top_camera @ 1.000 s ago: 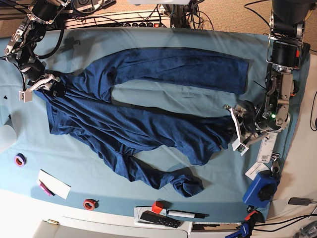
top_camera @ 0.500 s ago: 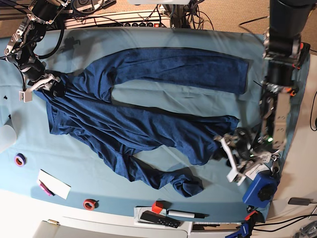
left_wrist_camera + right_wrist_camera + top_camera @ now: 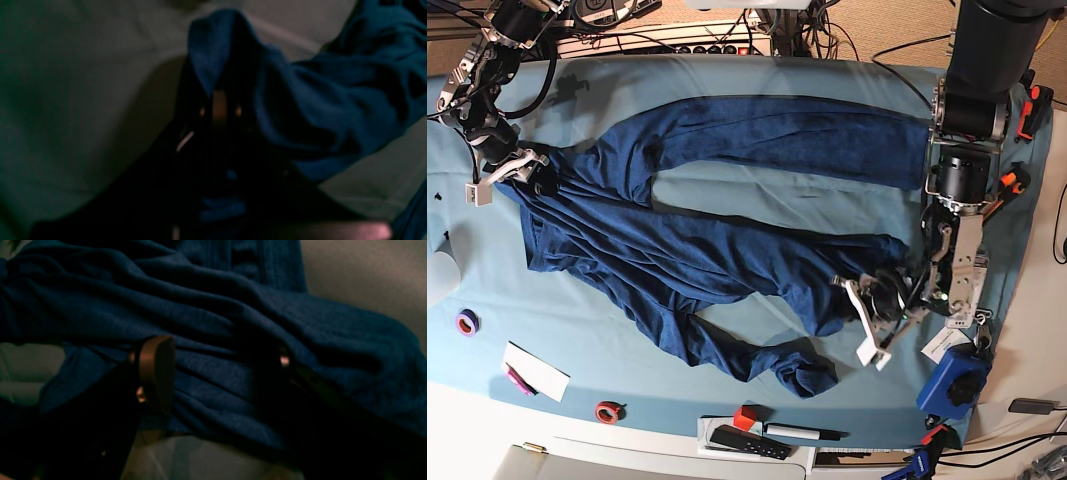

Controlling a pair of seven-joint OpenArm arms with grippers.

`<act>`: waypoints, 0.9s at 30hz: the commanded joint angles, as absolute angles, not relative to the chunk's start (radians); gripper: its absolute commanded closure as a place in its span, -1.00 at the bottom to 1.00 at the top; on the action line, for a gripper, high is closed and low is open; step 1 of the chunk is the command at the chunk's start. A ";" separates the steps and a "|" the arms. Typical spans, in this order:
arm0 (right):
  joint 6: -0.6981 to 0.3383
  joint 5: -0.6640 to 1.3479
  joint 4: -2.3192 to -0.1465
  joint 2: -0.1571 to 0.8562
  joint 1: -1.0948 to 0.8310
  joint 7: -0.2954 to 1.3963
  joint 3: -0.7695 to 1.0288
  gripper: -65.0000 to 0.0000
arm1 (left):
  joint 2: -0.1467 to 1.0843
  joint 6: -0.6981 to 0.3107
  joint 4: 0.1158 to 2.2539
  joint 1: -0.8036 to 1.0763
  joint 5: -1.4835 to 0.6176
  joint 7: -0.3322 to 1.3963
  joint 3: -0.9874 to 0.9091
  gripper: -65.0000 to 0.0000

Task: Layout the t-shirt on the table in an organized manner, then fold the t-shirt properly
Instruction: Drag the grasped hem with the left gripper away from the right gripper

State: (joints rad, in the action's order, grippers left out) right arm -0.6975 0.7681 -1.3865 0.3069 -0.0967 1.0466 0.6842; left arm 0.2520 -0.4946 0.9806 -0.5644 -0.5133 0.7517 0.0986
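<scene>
I see the shirt (image 3: 717,250) lying wrinkled across the middle of the table (image 3: 727,75), dark navy on the light teal cloth. One long sleeve stretches flat along the far side; the other trails toward the near edge and ends in a bunched cuff. The body is creased in diagonal folds between them.

My left gripper (image 3: 872,322) sits low at the hem corner on the right of the base view, forearm angled down from above. In its wrist view the left gripper (image 3: 218,110) is closed, with a peak of blue fabric (image 3: 213,46) pinched up between the fingers. My right gripper (image 3: 512,168) rests at the shirt's opposite end, by the shoulder. In its wrist view the right gripper (image 3: 220,373) has its fingers (image 3: 156,370) spread wide, cloth lying between them without being clamped.

Compared with a second ago, the left arm has swung from the table's right edge inward and nearer, and its fingers have gone from partly open to shut. The right arm has not moved.
</scene>
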 commanded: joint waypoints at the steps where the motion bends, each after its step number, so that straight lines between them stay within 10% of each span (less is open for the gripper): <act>1: -0.698 0.778 -1.398 0.324 -0.089 1.046 0.687 -0.14 | 0.258 -0.500 1.018 -0.610 -0.533 0.741 0.095 1.00; 19: -0.698 0.777 -1.398 0.324 -0.088 1.042 0.687 -0.14 | 0.381 -0.563 1.202 -0.618 -0.587 0.834 0.095 1.00; 27: -0.698 0.778 -1.398 0.324 -0.088 1.042 0.687 -0.14 | 0.387 -0.562 1.200 -0.609 -0.606 0.838 0.095 0.50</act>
